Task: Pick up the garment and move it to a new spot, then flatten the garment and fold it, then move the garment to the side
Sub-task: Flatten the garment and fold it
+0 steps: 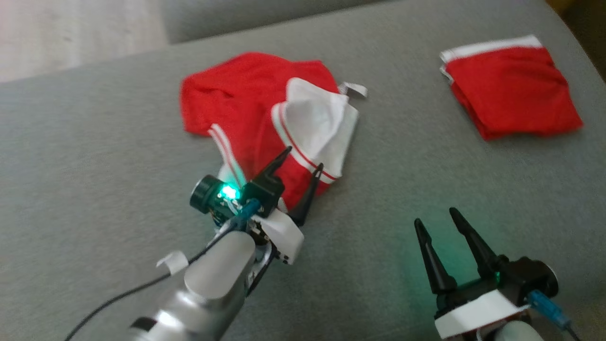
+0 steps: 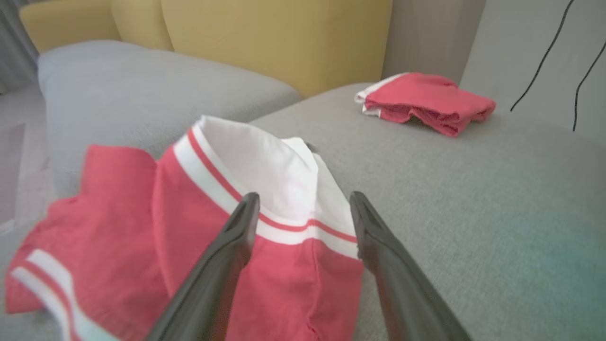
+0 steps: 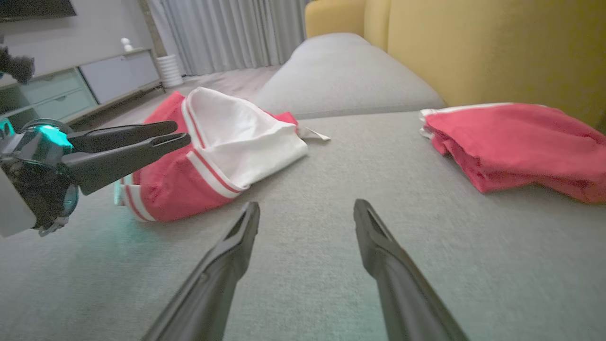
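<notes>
A crumpled red garment [image 1: 246, 109] with white stripes and a white lining turned up lies on the grey sofa cushion [image 1: 94, 156]. In the left wrist view the garment [image 2: 213, 237] sits under and between my fingers, and in the right wrist view the garment [image 3: 208, 151] lies at the left. My left gripper [image 1: 303, 158] hovers open over its near edge, holding nothing. My right gripper [image 1: 438, 220] stands open over bare cushion to the garment's right, also empty. The right wrist view shows the left gripper [image 3: 182, 132] from the side.
A second red garment [image 1: 511, 87], folded with a white edge, lies at the cushion's far right. Yellow back cushions [image 3: 473, 42] rise behind it. The cushion's far edge and a gap to another grey cushion [image 1: 246, 14] run beyond the crumpled garment. Floor [image 1: 71, 33] shows far left.
</notes>
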Tool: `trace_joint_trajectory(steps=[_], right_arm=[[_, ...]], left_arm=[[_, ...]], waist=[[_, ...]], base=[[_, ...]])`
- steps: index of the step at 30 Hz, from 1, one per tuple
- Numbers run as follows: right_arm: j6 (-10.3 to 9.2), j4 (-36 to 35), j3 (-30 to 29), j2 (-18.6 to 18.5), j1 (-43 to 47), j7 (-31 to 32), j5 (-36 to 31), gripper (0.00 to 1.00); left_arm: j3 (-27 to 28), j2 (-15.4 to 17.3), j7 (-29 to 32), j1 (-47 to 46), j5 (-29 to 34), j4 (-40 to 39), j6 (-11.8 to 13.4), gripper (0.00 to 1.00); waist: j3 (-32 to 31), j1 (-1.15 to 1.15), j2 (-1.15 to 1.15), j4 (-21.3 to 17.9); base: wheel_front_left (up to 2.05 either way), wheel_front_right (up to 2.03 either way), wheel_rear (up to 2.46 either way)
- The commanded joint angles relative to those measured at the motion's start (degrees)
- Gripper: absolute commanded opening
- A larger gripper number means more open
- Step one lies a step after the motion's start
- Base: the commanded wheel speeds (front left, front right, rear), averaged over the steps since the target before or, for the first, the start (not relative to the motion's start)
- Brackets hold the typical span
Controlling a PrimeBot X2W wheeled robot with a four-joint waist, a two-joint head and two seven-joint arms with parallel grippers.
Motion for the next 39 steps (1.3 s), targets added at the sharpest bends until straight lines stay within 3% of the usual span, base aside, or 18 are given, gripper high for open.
trace_joint_trajectory(steps=[1,6,7,8,12,19,24,31,35,39], right_arm=[[-0.04,-1.8,1.3,-1.0,-1.8,-0.6,0.7,1.0],[-0.04,-1.6,1.4,-0.6,-2.5,-0.6,0.8,1.0],[-0.04,-1.6,1.4,-0.5,-2.5,-0.6,0.7,1.0],[-0.04,-1.6,1.3,-0.4,-2.5,-0.6,0.7,1.0],[-0.04,-1.3,0.8,0.2,-2.2,-0.6,0.5,1.0],[-0.04,-0.6,1.9,0.9,-2.0,-0.6,0.7,1.0],[-0.04,0.1,2.1,0.9,-0.9,-0.6,1.1,1.0],[-0.04,-0.5,0.6,1.3,0.4,-0.6,1.3,1.0],[-0.04,-1.0,-0.6,1.5,1.5,-0.6,1.0,1.0],[-0.04,-1.6,-2.2,1.8,3.0,-0.6,0.7,1.0]], left_arm=[[0.3,0.2,0.2,-3.1,-0.7,0.7,0.6,1.0],[-1.6,0.2,0.8,-5.6,-1.6,6.2,2.7,1.0],[-2.0,0.2,0.7,-5.9,-1.8,7.0,3.2,0.24],[-2.4,0.2,0.5,-6.2,-2.2,7.6,3.3,0.0],[-4.1,0.2,-1.0,-7.3,-4.3,7.0,2.7,0.0],[-5.1,0.2,-2.5,-15.1,-8.6,-0.1,-0.6,0.0],[-2.6,0.4,-2.7,-26.7,-9.1,-2.6,-2.5,0.0],[2.4,4.4,-3.0,-38.9,-9.4,-2.4,-4.0,0.0],[3.8,7.2,-2.8,-35.2,-11.4,-1.5,-4.0,0.0],[4.0,9.5,-2.4,-23.0,-14.9,-2.0,-3.4,0.0]], waist=[[3.5,-0.03,0.0,-3.6],[4.3,-0.03,0.0,-4.8],[4.3,-0.03,0.0,-4.9],[4.2,-0.03,0.0,-5.0],[2.8,-0.03,0.0,-5.0],[-2.1,-0.03,0.0,-5.0],[-6.0,-0.03,0.0,-6.1],[-9.1,-0.03,0.0,-6.4],[-9.6,-0.03,0.0,-5.2],[-8.9,-0.03,0.0,-2.7]], base=[[0.0,0.0,0.0],[0.0,0.0,0.0],[0.0,0.0,0.0],[0.0,0.0,0.0],[0.0,0.0,0.0],[0.0,0.0,0.0],[0.0,0.0,0.0],[0.0,0.0,0.0],[0.0,0.0,0.0],[0.0,0.0,0.0]])
